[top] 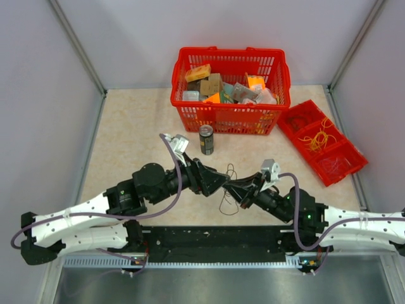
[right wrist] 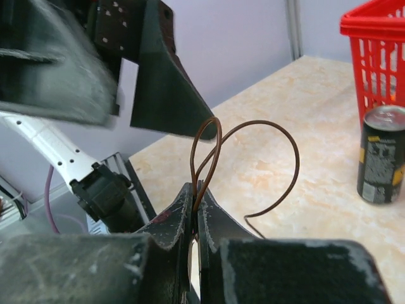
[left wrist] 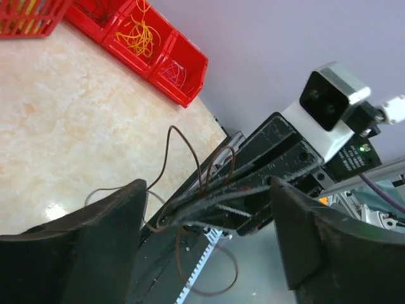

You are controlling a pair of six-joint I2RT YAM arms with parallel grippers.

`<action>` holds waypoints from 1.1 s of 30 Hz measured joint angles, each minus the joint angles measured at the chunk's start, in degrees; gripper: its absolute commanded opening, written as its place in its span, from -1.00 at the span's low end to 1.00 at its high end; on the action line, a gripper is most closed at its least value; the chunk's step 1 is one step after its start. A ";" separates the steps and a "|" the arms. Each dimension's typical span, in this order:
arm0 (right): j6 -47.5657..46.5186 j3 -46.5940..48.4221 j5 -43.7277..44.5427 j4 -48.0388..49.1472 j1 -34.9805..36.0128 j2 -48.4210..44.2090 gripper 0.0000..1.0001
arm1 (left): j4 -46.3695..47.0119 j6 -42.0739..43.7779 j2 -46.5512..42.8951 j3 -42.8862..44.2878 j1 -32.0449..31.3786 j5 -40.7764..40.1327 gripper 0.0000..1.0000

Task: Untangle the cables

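A bundle of thin dark brown cables (top: 228, 175) hangs between my two grippers over the table's near middle, and a loop (top: 229, 206) droops toward the table. My right gripper (right wrist: 195, 195) is shut on the brown cables (right wrist: 209, 149), which rise out of its tips in curly loops. My left gripper (left wrist: 205, 215) is open wide, with its fingers (left wrist: 95, 240) on either side of the right gripper's shut tips and the brown cables (left wrist: 190, 164). In the top view the left gripper (top: 217, 182) meets the right gripper (top: 238, 189) tip to tip.
A dark drink can (top: 206, 139) stands just beyond the grippers, also in the right wrist view (right wrist: 381, 155). A red basket (top: 231, 117) of small boxes sits behind it. A red divided bin (top: 342, 171) at the right holds yellow-orange wires (top: 317, 137).
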 measured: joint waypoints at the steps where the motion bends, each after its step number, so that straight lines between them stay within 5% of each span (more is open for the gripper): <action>1: 0.59 -0.72 0.61 -0.96 -0.26 -1.27 -1.00 | 0.00 0.37 -0.98 -0.39 0.22 0.02 0.92; 7: 5.25 -3.37 5.75 -11.89 -3.43 -12.07 -1.00 | -2.01 2.32 -6.71 -1.46 0.90 -0.63 0.97; 14: 13.16 1.84 26.27 -39.45 -11.54 -25.33 -1.00 | -4.22 3.30 -12.74 -6.29 0.92 -1.70 0.96; 22: 7.26 20.44 44.37 -47.91 -16.98 -17.40 -1.00 | -2.67 0.35 -11.65 -13.53 0.96 1.46 0.94; 26: 3.58 25.83 39.32 -45.51 -32.35 -8.02 -1.00 | -0.72 -1.90 -9.51 -14.80 0.96 5.05 0.94; 30: 7.17 28.09 21.84 -45.53 -59.19 1.31 -1.00 | 0.90 -3.56 -10.25 -15.67 0.96 7.61 0.94; 33: 10.75 30.62 11.34 -44.26 -69.92 8.48 -1.00 | 1.75 -4.28 -11.72 -16.90 0.96 8.26 0.94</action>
